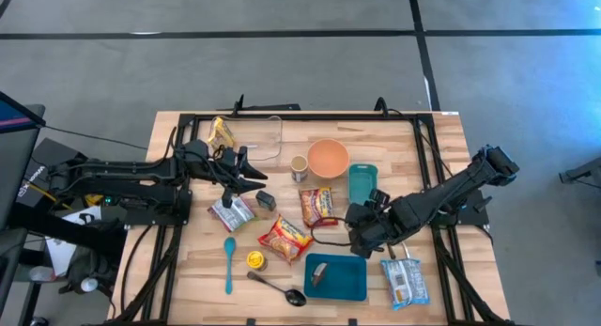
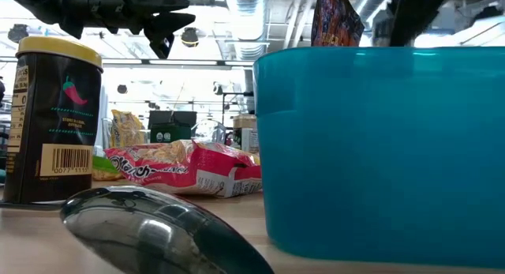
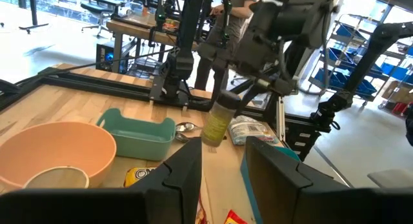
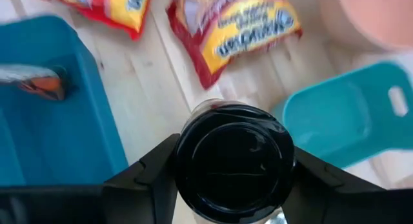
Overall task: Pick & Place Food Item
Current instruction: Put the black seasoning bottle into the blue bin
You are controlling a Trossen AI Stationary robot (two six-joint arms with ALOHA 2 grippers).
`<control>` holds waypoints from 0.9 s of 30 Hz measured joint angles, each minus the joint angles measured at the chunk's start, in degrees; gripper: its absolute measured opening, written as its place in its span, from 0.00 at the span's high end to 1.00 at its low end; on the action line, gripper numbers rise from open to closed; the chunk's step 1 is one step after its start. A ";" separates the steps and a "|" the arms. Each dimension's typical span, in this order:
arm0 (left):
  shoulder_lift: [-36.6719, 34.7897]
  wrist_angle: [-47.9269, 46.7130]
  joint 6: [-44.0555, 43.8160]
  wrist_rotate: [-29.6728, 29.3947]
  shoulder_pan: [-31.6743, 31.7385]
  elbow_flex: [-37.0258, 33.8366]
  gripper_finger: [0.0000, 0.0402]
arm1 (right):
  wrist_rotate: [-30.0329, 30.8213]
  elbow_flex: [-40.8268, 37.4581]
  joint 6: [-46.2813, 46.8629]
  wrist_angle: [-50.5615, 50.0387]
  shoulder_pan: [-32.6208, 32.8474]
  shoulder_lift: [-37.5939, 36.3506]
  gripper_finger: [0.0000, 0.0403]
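Observation:
My right gripper [image 1: 361, 232] hovers well above the table, beside the far rim of the blue tray [image 1: 349, 279], and is shut on a jar with a black lid [image 4: 234, 162]. The left wrist view shows that jar [image 3: 216, 124] hanging upright, with yellow-green contents. A small packet [image 1: 317, 272] lies in the tray. Two red-and-yellow noodle packets [image 1: 316, 206] [image 1: 285, 238] lie left of the jar. My left gripper [image 1: 250, 168] hangs open over the table's left half, above a silver packet [image 1: 231, 211], with nothing between its fingers.
An orange bowl [image 1: 328, 158], a teal container [image 1: 362, 183], a cup [image 1: 299, 168] and a clear tub [image 1: 265, 133] stand at the back. A yellow-lidded can [image 1: 255, 260], a metal spoon [image 1: 277, 287], a blue spoon [image 1: 229, 263] and a white packet [image 1: 404, 281] lie in front.

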 joint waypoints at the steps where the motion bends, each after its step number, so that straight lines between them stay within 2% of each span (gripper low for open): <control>1: -0.02 0.00 0.00 0.00 0.00 0.00 0.71 | 0.11 0.55 -0.81 -0.31 -0.26 0.00 0.51; 7: 0.00 0.00 0.00 -0.02 -0.01 0.00 0.71 | 0.43 2.77 -6.89 -1.73 -3.56 0.00 0.51; 15: 0.00 0.02 0.00 0.00 -0.02 0.00 0.71 | 0.39 3.22 -12.24 -6.01 -11.30 -1.08 0.51; 27: -0.02 1.38 -0.01 -0.01 0.00 0.00 0.71 | -0.13 3.20 -17.25 -6.65 -21.37 -8.77 0.51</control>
